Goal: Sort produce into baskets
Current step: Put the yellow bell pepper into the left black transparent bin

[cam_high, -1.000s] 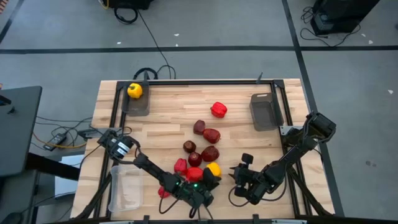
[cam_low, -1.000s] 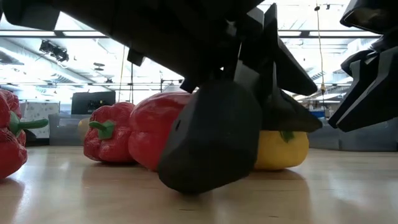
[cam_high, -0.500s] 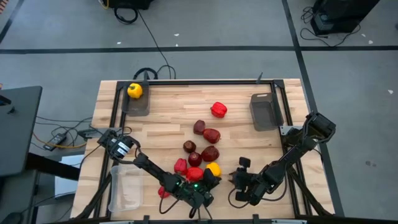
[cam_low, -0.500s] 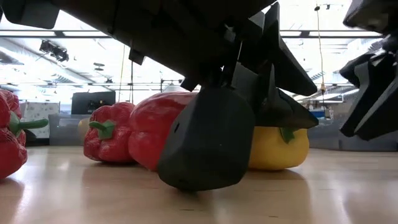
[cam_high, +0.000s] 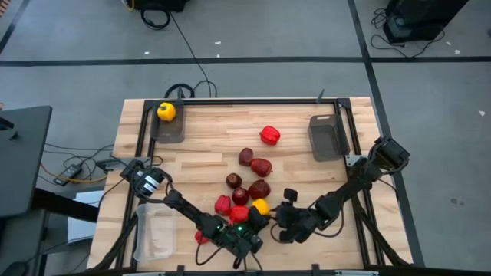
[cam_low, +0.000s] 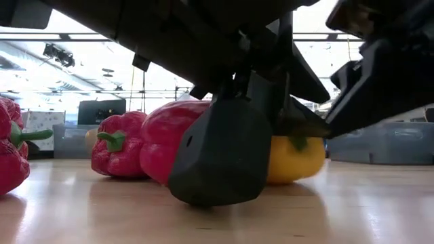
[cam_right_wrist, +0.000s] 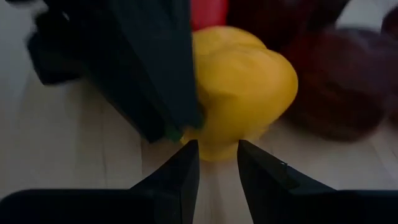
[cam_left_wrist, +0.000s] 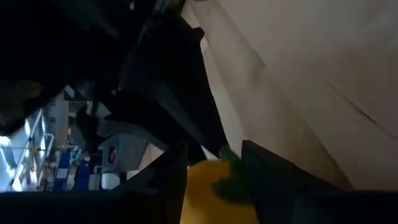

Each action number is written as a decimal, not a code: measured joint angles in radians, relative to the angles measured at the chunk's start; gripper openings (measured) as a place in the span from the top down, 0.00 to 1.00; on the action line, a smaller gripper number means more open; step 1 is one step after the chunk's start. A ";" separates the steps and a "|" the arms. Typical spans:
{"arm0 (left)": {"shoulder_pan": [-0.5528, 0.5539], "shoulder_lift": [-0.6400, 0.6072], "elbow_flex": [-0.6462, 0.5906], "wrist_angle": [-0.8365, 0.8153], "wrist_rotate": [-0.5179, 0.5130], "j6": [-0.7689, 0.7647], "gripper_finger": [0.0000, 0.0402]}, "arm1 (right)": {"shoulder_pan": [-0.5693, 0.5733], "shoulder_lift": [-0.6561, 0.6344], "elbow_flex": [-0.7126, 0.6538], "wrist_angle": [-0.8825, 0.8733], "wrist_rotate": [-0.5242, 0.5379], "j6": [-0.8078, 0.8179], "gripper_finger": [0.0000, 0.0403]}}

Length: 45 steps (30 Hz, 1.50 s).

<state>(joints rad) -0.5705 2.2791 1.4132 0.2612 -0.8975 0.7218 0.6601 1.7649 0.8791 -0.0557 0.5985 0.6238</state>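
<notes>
A yellow bell pepper [cam_high: 262, 205] sits on the table at the near edge of a cluster of red peppers and maroon fruits [cam_high: 247, 188]. My left gripper [cam_high: 258, 216] lies low on the near side of the pepper and is partly open around it. It also shows in the left wrist view [cam_left_wrist: 214, 186]. My right gripper [cam_high: 281, 213] is just to the pepper's right. In the right wrist view [cam_right_wrist: 214, 146] its fingers are narrowly open and point at the pepper [cam_right_wrist: 239, 84]. A second yellow pepper [cam_high: 166, 112] lies at the far end of the far-left dark basket [cam_high: 170, 129]. My left gripper has the yellow pepper's stem end [cam_left_wrist: 200, 190] between its two fingers, one on each side. The fingers [cam_low: 217, 156] lie nearly level, coming from the table's near side. The pepper's underside [cam_low: 295, 173] rests on the table. My right gripper's fingertips [cam_right_wrist: 186, 155] stand right at the pepper's edge; I cannot tell whether they touch it.
A second dark basket [cam_high: 327, 138] stands at the far right, and a clear basket [cam_high: 156, 232] at the near left. A lone red pepper [cam_high: 269, 136] lies toward the far edge. Red peppers [cam_low: 119, 146] crowd the left gripper's left side.
My right gripper has moved toward the table's left edge, up close to the yellow pepper and my left gripper.
</notes>
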 joint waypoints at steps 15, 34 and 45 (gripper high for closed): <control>-0.051 0.000 -0.001 -0.100 -0.163 -0.171 0.61 | -0.009 0.000 0.000 0.062 0.011 -0.060 0.70; -0.050 -0.003 -0.003 -0.252 -0.138 -0.481 0.84 | -0.009 0.000 0.000 0.062 0.029 -0.060 0.70; -0.047 -0.057 -0.007 -0.300 -0.121 -0.605 0.95 | -0.009 0.000 0.000 0.062 0.032 -0.061 0.70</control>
<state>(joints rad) -0.6176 2.2224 1.4060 -0.0385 -1.0185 0.1166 0.6510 1.7649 0.8791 0.0065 0.6304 0.5625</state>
